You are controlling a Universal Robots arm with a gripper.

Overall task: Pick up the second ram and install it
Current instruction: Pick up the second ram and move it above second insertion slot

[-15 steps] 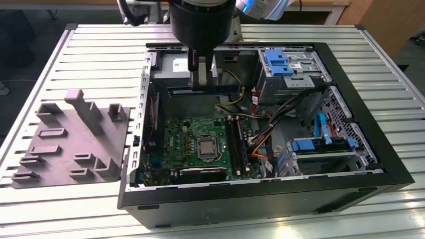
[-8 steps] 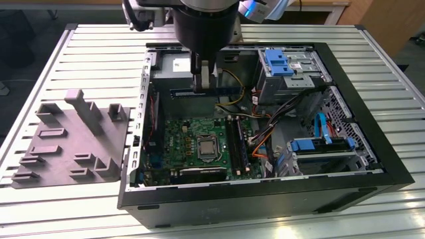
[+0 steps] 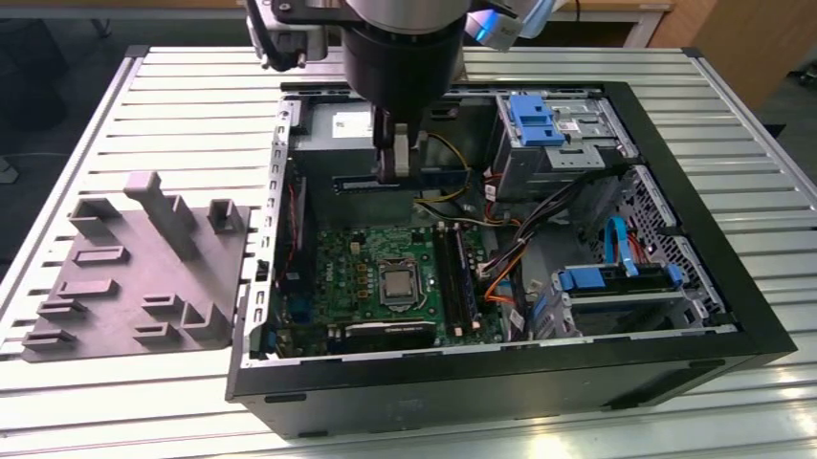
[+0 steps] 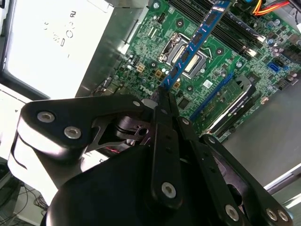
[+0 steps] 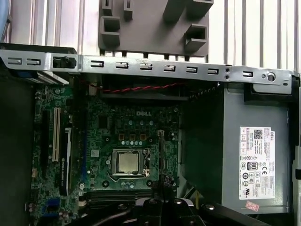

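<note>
One slatted silver metal table (image 3: 153, 86) carries everything in front of you. On it stands an open black computer case (image 3: 511, 382). Beside the case, on the exterior view's left, lies a grey moulded plastic holder tray (image 3: 128, 277).

On the floor of the case sits the green motherboard (image 3: 364, 258). Its long black plastic memory sockets (image 3: 454, 273) run along the side towards the exterior view's right. A grey metal power supply box (image 5: 211, 150) fills the end of the case next to the board.

Your arm's black gripper (image 3: 398, 170) hangs inside the case opening, above the board's end near that box. It is clenched on the second ram (image 3: 360, 183), a thin, flat, dark circuit-board stick with small pale labels. The stick is held in the air, well apart from the sockets, and in the second wrist view (image 4: 193, 44) it juts out from the fingertips over the board.

By my judgement, the pick-up is done and the install is under way. The stick appears to lie crosswise to the sockets. Seating it calls for turning it parallel to a free socket, then pressing straight down. I cannot tell which socket is free.
</note>
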